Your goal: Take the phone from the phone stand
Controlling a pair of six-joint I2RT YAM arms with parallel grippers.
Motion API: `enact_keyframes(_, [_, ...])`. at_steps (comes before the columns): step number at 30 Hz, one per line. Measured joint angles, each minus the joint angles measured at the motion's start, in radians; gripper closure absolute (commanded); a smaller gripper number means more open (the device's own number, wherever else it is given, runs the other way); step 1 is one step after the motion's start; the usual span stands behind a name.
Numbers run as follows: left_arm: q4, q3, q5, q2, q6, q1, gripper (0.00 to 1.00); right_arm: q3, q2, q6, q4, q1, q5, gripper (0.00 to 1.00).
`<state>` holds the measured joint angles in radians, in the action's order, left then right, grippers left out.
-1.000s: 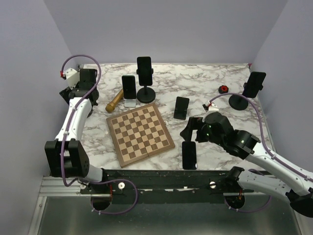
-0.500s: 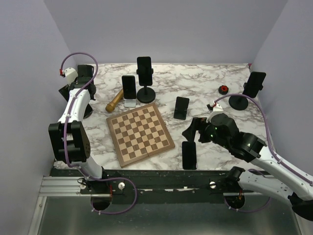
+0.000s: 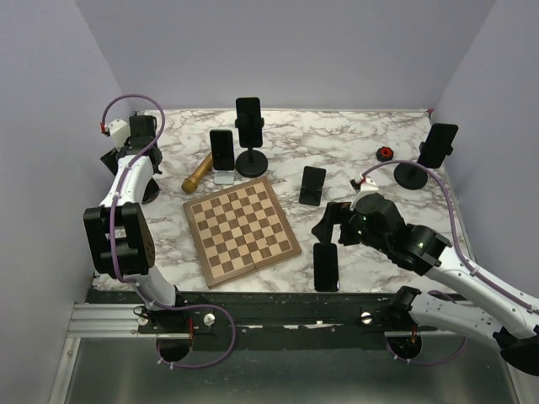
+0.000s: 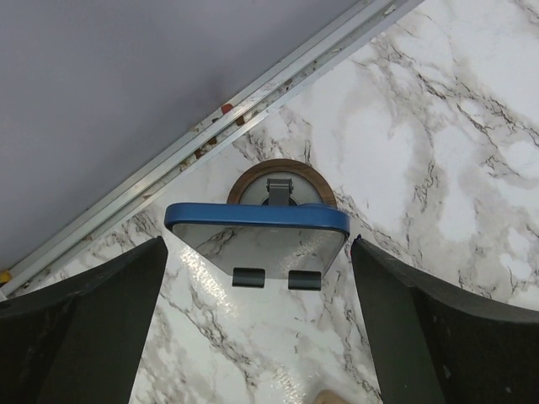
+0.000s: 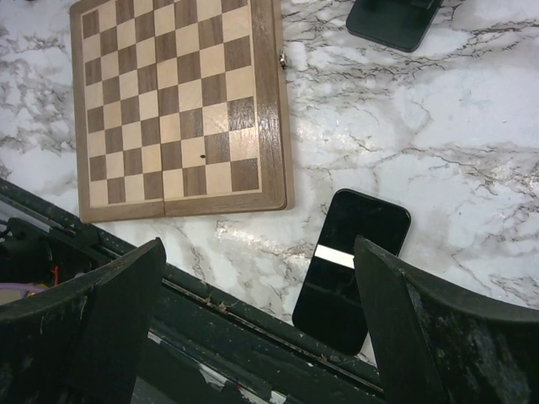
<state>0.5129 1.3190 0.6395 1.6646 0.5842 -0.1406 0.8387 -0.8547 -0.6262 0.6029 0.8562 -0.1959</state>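
Gaping wide: left end effector over blue stand, right end effector over phone.

chessboard centre | flat phone right of it | phone stand behind

A robot test cell in a lab: a marble-patterned table boxed in by plain lilac walls, left arm and right arm bolted to a metal rail at its near edge, staged props such as a chessboard and phones.
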Motion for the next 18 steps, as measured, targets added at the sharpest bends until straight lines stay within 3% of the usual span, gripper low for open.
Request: enact_keyframes(18, [-0.068,-0.033,-0.016,0.023,-0.012,-0.034,0.03,0.002,-0.057,-0.019,-0.012,0.0,0.001,0.0])
